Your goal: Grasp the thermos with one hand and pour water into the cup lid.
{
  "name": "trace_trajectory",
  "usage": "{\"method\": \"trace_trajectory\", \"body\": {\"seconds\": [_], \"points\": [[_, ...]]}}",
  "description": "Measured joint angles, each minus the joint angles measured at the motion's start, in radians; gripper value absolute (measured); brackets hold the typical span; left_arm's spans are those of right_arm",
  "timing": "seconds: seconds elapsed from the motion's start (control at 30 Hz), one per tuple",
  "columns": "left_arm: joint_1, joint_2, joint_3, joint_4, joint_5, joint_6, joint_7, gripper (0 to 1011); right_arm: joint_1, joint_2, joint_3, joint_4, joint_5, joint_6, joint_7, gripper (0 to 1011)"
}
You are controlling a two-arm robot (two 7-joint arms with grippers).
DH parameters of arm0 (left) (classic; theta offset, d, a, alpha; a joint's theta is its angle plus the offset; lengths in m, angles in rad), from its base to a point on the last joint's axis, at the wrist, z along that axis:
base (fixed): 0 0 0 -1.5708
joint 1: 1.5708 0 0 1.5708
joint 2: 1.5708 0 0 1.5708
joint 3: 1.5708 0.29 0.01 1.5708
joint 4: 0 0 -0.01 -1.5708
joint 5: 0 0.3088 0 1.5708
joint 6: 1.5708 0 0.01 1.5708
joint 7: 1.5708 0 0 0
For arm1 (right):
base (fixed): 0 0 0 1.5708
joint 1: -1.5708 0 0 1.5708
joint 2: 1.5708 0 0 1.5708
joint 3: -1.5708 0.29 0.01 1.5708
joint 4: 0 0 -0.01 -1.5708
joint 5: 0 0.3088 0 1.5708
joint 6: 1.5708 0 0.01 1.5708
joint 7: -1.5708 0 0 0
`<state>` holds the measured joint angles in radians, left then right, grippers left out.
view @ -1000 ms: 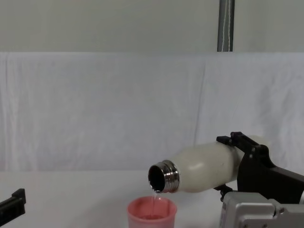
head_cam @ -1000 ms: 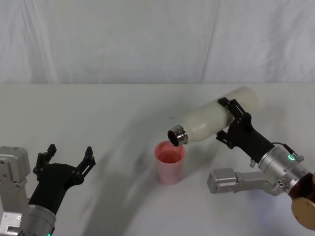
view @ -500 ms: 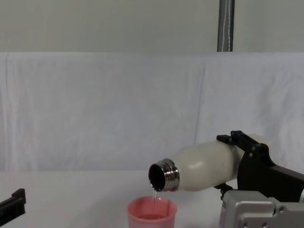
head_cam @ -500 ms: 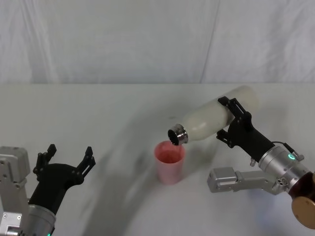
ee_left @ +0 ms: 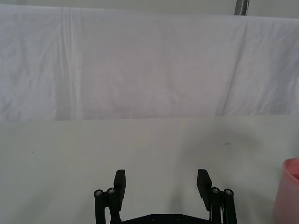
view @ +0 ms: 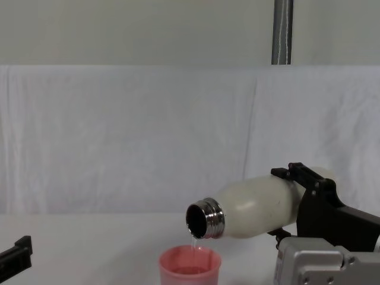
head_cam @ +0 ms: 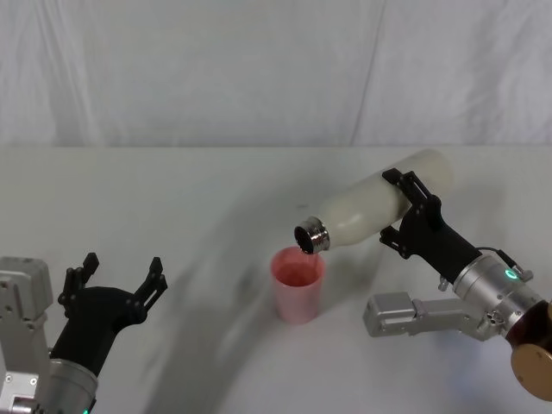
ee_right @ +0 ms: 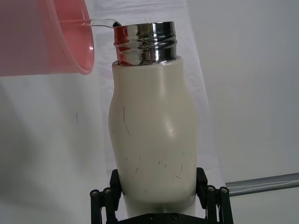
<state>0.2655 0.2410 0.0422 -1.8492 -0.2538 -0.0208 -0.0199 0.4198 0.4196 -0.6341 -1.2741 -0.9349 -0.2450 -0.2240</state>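
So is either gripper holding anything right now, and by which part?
The right gripper holds the thermos around its lower body, near the base, tilted over the cup lid. The left gripper is open and holds nothing.

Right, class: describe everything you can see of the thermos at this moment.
The thermos is a cream-white, faintly scuffed bottle with rounded shoulders and a shiny threaded steel neck, uncapped. The right gripper clamps its lower body and holds it in the air, tilted nearly flat, mouth lowest, above the pink cup lid. A thin stream of water runs from its mouth into the cup lid. The two do not touch.
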Motion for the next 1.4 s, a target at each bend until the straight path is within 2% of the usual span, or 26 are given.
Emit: {"method": "trace_trajectory", "body": {"seconds": [1.4], "points": [[0.000, 0.000, 0.000, 0.000, 0.000, 0.000, 0.000, 1001, -0.004, 0.000, -0.001, 0.000, 0.000, 0.002, 0.000, 964]]}}
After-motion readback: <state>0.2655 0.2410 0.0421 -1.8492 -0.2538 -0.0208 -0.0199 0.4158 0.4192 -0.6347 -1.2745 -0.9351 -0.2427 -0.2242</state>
